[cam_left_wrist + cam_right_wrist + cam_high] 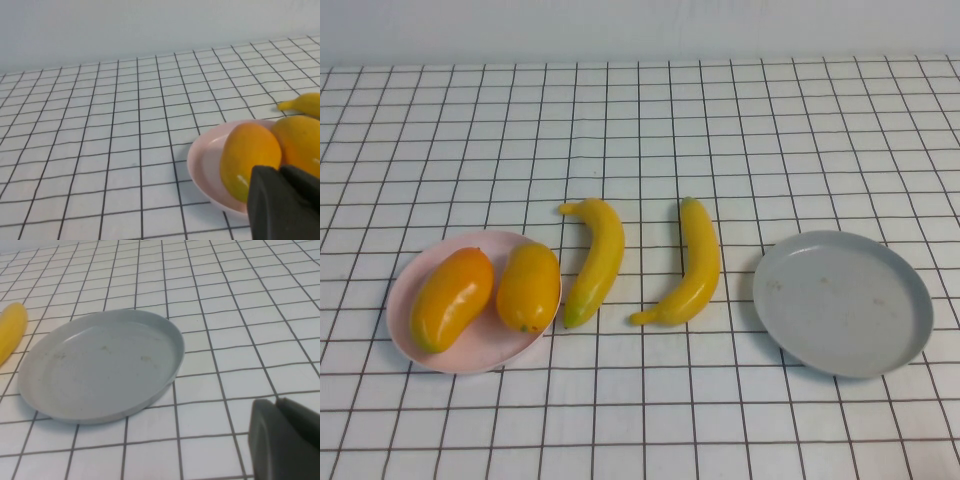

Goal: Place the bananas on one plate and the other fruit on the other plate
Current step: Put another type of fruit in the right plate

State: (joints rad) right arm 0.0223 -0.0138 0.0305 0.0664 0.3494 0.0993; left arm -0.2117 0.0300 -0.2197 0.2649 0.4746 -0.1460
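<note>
The left tool (285,200) hovers just beside the pink plate (410,285); the right tool (287,437) near the grey plate (910,300). Both are shut. 2 mangoes (528,287) already lie on the pink plate. 2 bananas (595,258) rest on the bench (640,420) between the plates; being glossy and curved, they could slip or roll from a grasp.

Two mango-like fruits (490,292) side by side on the pink plate (405,280), at left. Two bananas (640,262) on the table (640,120), between the plates. Grey plate (843,303) at right, well apart.
</note>
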